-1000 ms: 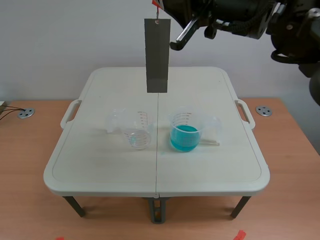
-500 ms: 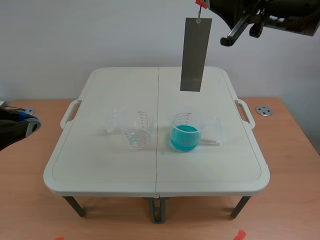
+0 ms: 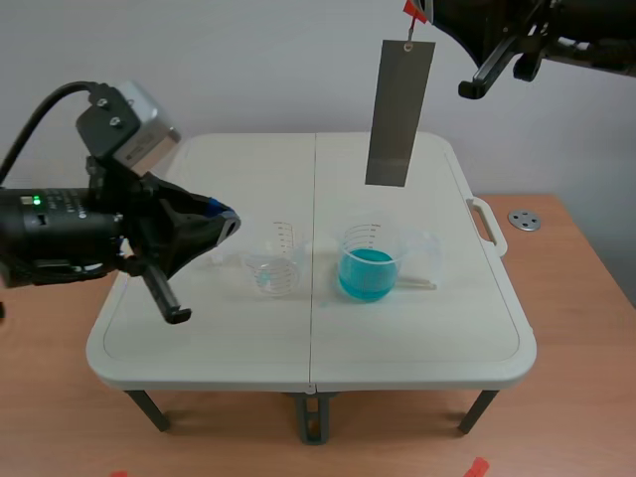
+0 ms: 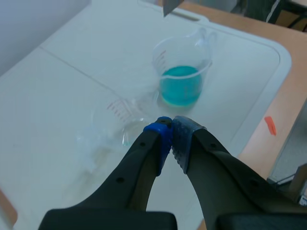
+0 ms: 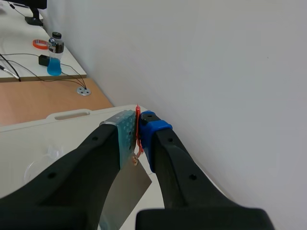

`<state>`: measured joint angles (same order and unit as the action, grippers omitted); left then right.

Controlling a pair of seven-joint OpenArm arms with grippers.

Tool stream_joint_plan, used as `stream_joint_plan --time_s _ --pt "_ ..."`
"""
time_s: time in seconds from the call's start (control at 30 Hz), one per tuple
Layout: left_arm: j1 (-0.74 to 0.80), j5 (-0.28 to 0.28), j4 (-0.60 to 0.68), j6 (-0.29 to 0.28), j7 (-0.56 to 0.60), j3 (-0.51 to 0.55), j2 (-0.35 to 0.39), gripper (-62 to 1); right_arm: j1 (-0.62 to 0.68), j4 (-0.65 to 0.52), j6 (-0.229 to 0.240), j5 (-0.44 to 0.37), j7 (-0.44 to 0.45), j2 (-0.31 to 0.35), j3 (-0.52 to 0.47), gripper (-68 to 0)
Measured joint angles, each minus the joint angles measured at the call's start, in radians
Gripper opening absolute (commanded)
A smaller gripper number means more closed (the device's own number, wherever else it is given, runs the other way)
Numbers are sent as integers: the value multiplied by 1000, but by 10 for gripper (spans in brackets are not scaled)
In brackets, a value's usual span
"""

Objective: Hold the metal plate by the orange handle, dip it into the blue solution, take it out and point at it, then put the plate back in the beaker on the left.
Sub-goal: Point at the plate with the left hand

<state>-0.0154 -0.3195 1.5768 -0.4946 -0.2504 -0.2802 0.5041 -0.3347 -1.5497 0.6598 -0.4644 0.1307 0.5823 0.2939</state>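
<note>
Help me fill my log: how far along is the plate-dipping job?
Done: the right gripper grips the orange handle; the metal plate hangs clear of the blue solution. Whether it was dipped is unclear. In hand: the shut left gripper sits near the left beaker. Left: pointing, then returning the plate there.

No legible text is showing. Graduation marks on the empty beaker (image 3: 273, 262) and the beaker of blue solution (image 3: 368, 262) are appearing too small to read.
</note>
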Motion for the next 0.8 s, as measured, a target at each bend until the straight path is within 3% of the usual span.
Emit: stream_joint_plan --time_s 0.2,0.33,0.57,0.8 --pt "-125 109 -142 0 0 -63 -139 -593 0 0 0 0 0 0 0 -662" --pt "-205 149 -251 0 0 -93 -211 -593 0 0 0 0 0 0 0 -662" --pt "-309 236 -385 1 0 -117 -306 -593 0 0 0 0 0 0 0 -662" --pt "-372 277 -481 4 16 -117 -369 -593 0 0 0 0 0 0 0 -662"
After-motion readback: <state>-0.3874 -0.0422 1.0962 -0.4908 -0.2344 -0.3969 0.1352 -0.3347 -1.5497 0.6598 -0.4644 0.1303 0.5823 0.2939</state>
